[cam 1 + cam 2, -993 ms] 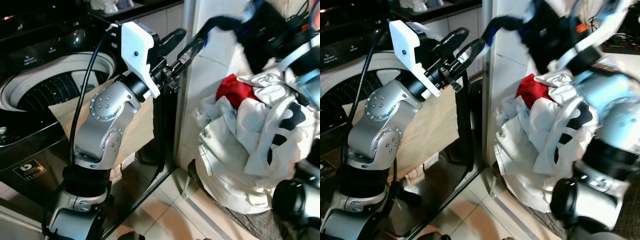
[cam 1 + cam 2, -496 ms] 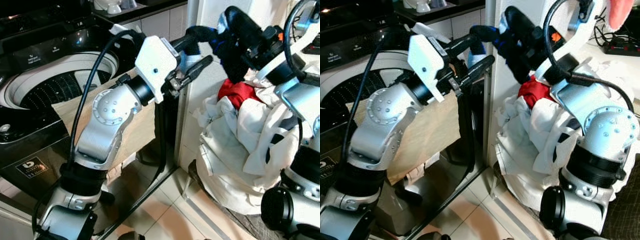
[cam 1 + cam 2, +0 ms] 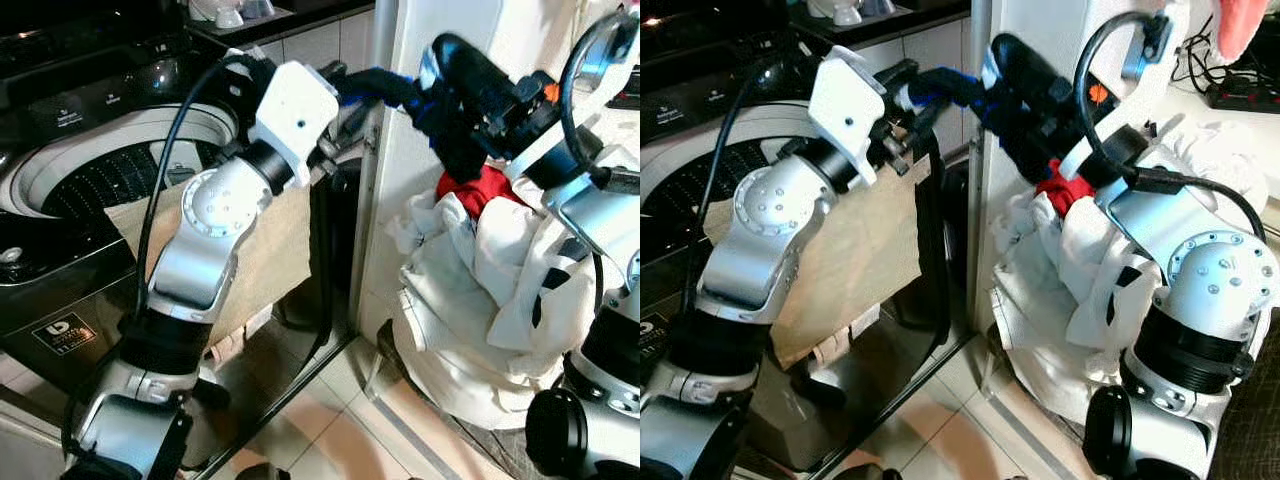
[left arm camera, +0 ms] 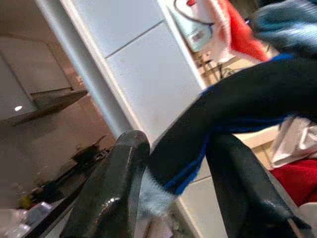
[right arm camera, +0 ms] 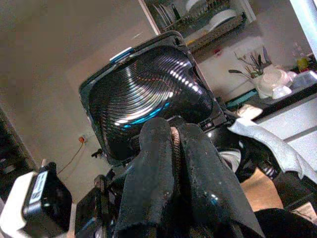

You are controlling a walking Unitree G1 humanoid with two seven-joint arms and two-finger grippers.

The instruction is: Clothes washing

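Black blue-edged garment [image 3: 400, 90] stretched level, left hand [image 3: 345, 95] to right hand [image 3: 470, 90]; only the right clamped on it.

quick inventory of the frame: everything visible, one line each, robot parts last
Washing machine: one, black top-loader with white drum rim, lid up, on the robot's left.
Cardboard sheet: one, brown, leaning against the washer's side.
Dark garment: one, black with blue trim, held in the air between both claws.
Laundry pile: one heap, mostly white with black patches, right of the white pillar.
Red garment: one, red, on top of the pile.
White pillar: one, white, between washer and pile.
Left claw: black fingers around the garment's end.
Right claw: black fingers shut on the garment.
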